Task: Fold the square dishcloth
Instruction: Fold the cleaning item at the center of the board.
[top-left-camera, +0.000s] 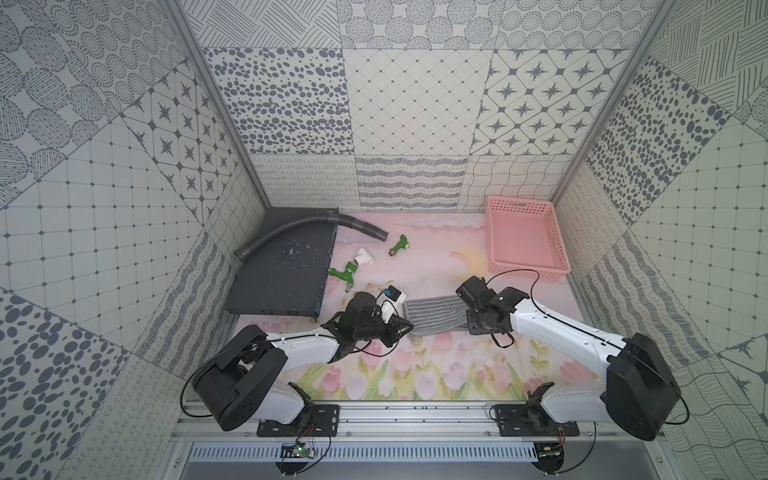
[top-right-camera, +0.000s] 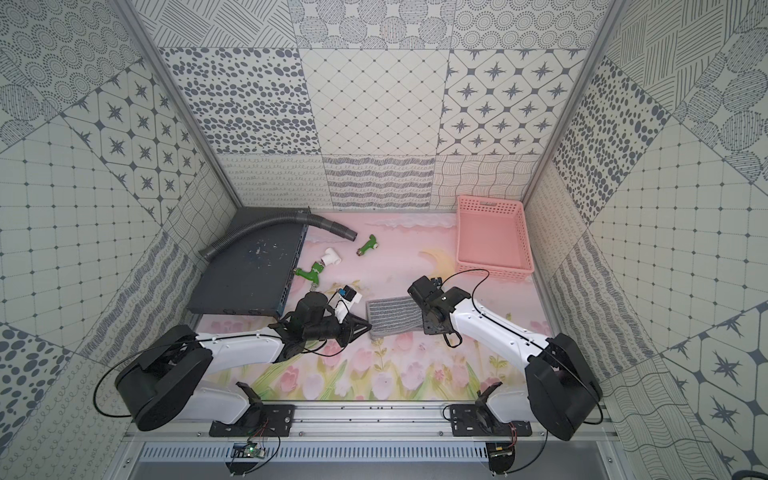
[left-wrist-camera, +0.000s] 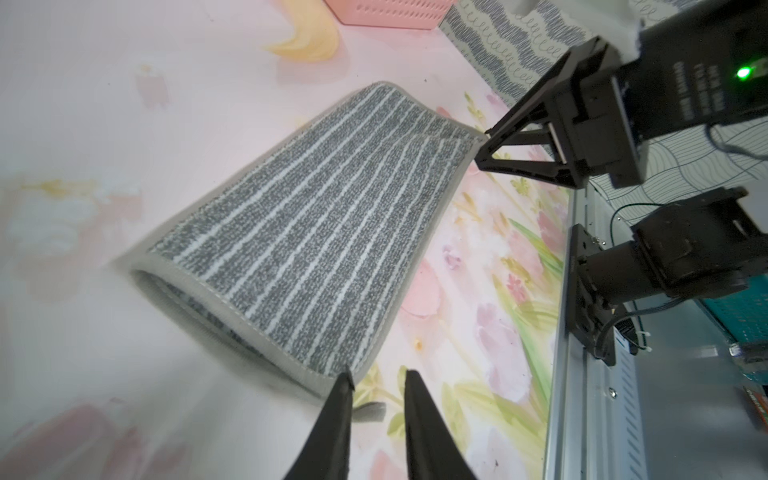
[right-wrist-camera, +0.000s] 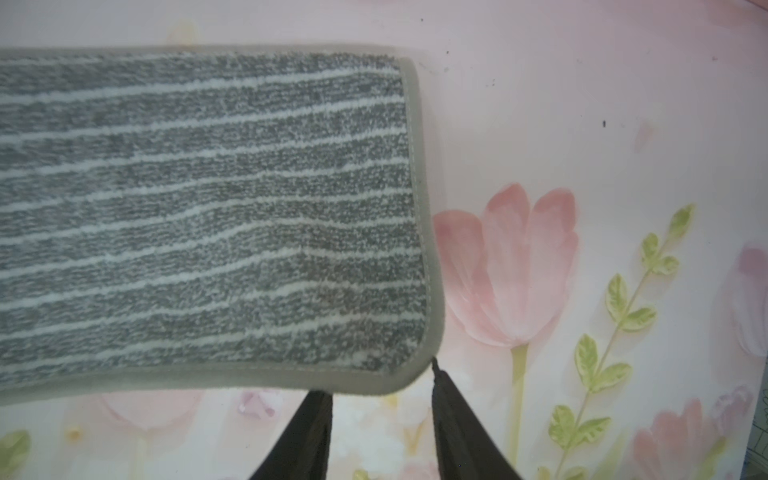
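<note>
The square dishcloth (top-left-camera: 434, 313) (top-right-camera: 392, 313), grey with thin white stripes, lies doubled over on the flowered table between both arms. Its looped fold shows in the left wrist view (left-wrist-camera: 299, 232). My left gripper (top-left-camera: 406, 327) (top-right-camera: 366, 326) (left-wrist-camera: 378, 376) sits at the cloth's near left corner, jaws a narrow gap apart, one fingertip just above the hem. My right gripper (top-left-camera: 473, 326) (top-right-camera: 428, 326) (right-wrist-camera: 378, 382) (left-wrist-camera: 482, 147) is at the near right corner, jaws wider apart. The hemmed corner (right-wrist-camera: 415, 374) lies over the gap, and nothing is pinched.
A pink basket (top-left-camera: 523, 237) stands at the back right. A dark flat box (top-left-camera: 278, 274) with a grey hose (top-left-camera: 299, 232) across it fills the back left. Two green taps (top-left-camera: 343, 276) (top-left-camera: 400, 245) and a white pipe fitting (top-left-camera: 363, 257) lie behind the cloth.
</note>
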